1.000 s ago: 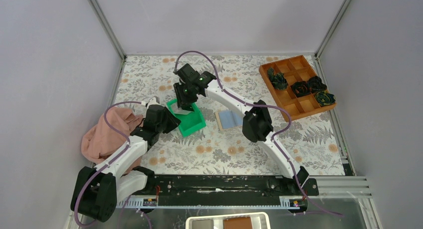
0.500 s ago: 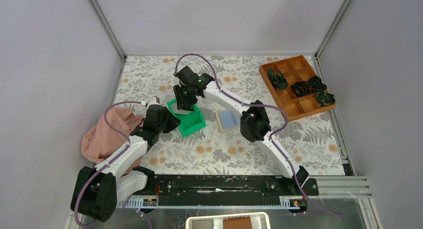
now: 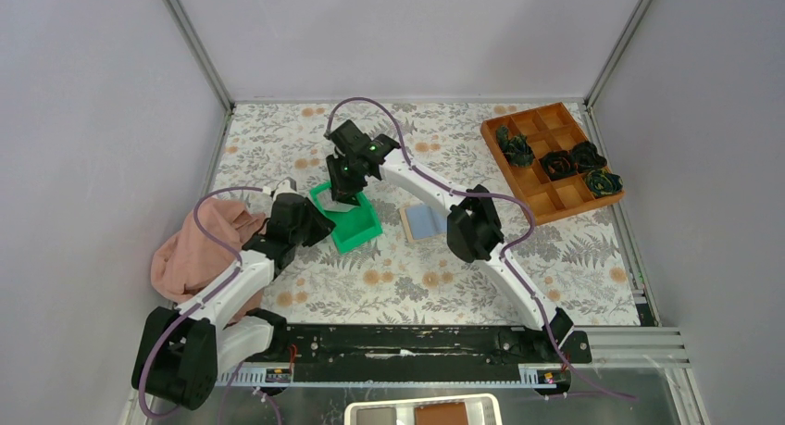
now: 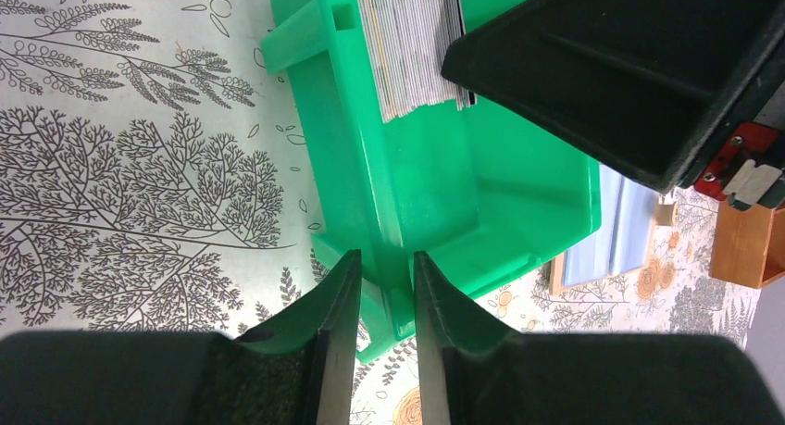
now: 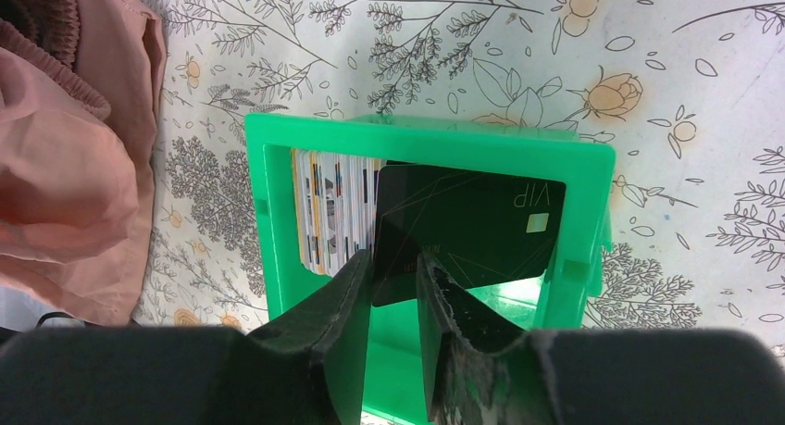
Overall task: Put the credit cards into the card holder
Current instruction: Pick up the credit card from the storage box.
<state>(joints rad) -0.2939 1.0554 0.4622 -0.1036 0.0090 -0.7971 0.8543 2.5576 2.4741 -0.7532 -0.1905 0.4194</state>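
Observation:
A green tray (image 3: 363,231) holds a stack of credit cards (image 5: 331,207) standing on edge; the stack also shows in the left wrist view (image 4: 412,36). One black card (image 5: 472,221) marked VIP leans away from the stack inside the tray. My right gripper (image 5: 393,263) is down in the tray (image 5: 259,212), jaws narrowly apart with the black card's lower left corner between them. My left gripper (image 4: 384,268) is shut on the tray's near wall (image 4: 393,212). The card holder (image 3: 424,223) lies open, blue-grey face up, just right of the tray.
A pink cloth (image 3: 199,249) lies bunched at the left by my left arm. An orange-brown compartment box (image 3: 546,195) with dark rosette lumps (image 3: 560,164) stands at the back right. Grey walls enclose the floral table on three sides.
My right arm's elbow has shifted slightly left and the wrist has wobbled a little over the tray. The left arm and the tray have not moved.

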